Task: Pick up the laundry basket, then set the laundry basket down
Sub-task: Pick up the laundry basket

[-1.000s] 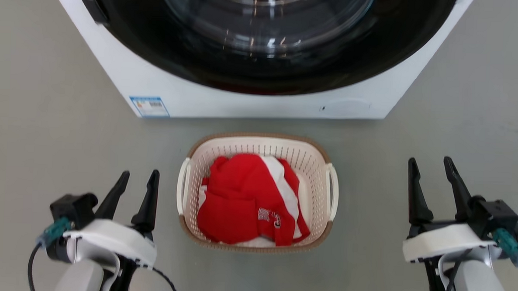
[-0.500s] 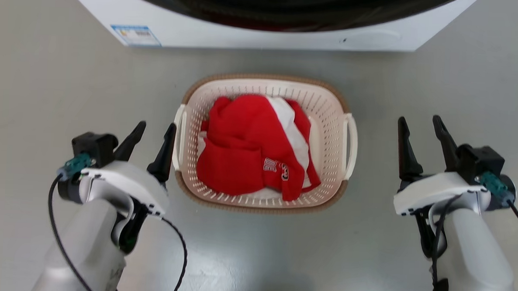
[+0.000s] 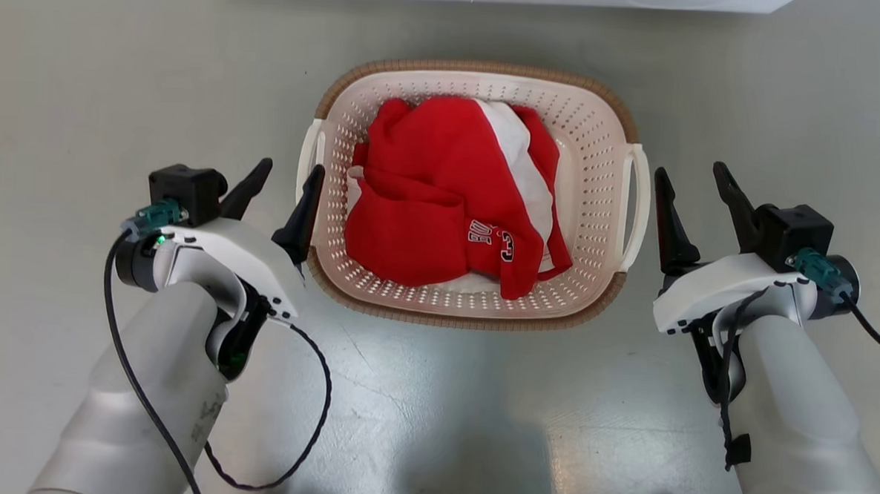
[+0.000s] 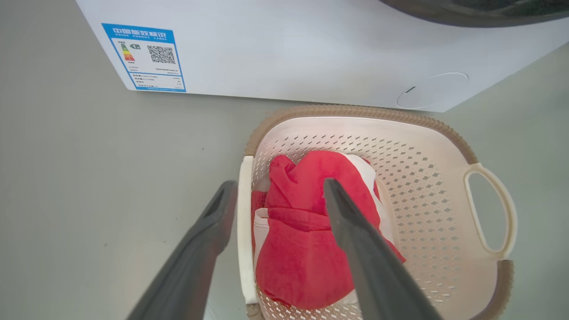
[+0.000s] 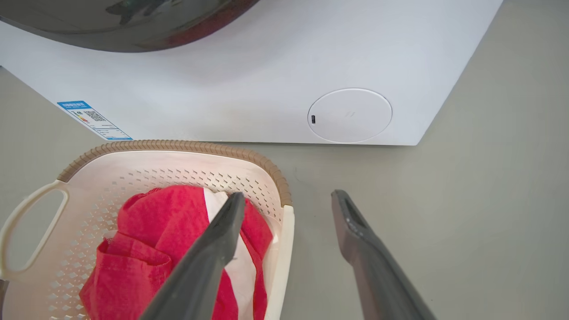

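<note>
You see the laundry basket (image 3: 599,180) in smooth cream plastic, perforated, with its brown rim (image 3: 477,68) moulded rough like weave. The garment (image 3: 435,195) is soft, matt red and white cloth. The floor (image 3: 83,75) is smooth with a dull sheen. The washing machine (image 4: 289,49) panel is smooth white and carries a printed label (image 4: 144,58). The fingers of the left gripper (image 3: 291,168) and right gripper (image 3: 690,169) are matt dark.

The washing machine (image 4: 289,53) carries a blue-bordered energy label (image 4: 144,58) at the upper left of the left wrist view. Its header reads 中国能效标识, above coloured efficiency arrows and a QR code; the fine print below is too small to read. The red garment (image 3: 442,195) in the laundry basket (image 3: 477,69) bears white block lettering (image 3: 492,243), creased and not legible in full.
</note>
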Controlling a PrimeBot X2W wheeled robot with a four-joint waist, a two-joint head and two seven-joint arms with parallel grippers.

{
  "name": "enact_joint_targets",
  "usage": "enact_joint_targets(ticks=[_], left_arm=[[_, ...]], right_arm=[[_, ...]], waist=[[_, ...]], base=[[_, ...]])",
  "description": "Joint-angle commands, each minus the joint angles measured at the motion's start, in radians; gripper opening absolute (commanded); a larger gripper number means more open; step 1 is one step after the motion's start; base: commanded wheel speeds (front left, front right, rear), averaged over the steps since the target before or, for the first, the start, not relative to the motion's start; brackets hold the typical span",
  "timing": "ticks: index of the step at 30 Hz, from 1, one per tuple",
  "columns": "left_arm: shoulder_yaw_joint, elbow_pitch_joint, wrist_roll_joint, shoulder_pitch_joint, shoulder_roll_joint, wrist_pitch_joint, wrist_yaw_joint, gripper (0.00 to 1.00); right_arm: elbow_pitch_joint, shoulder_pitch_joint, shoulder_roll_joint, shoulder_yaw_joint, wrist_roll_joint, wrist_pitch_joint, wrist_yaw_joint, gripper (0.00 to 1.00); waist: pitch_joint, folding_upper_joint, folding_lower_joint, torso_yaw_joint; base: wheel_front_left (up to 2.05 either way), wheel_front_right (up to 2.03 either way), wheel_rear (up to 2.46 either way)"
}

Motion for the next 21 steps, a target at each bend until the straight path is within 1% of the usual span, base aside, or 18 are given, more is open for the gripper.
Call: enact_joint_targets(ticks=[1,11,21], left_arm=[[0.018,-0.006,-0.009,-0.017,0.04,-0.006,-0.006,1.0],[-0.087,0.045,-0.064,-0.076,0.067,-0.006,-0.006,1.0],[-0.156,0.102,-0.092,-0.138,0.066,-0.006,-0.006,1.0]], right_arm=[[-0.005,0.002,0.008,0.025,-0.002,-0.014,0.007,1.0],[0.034,-0.034,0.008,0.034,-0.006,-0.014,0.007,1.0],[0.079,-0.066,0.008,0.054,0.005,-0.014,0.007,1.0]], waist=[[0.013,0.0,0.0,0.002],[0.077,0.0,0.0,-0.013],[0.13,0.0,0.0,-0.007]], base=[[0.0,0.0,0.0],[0.0,0.0,0.0],[0.0,0.0,0.0]])
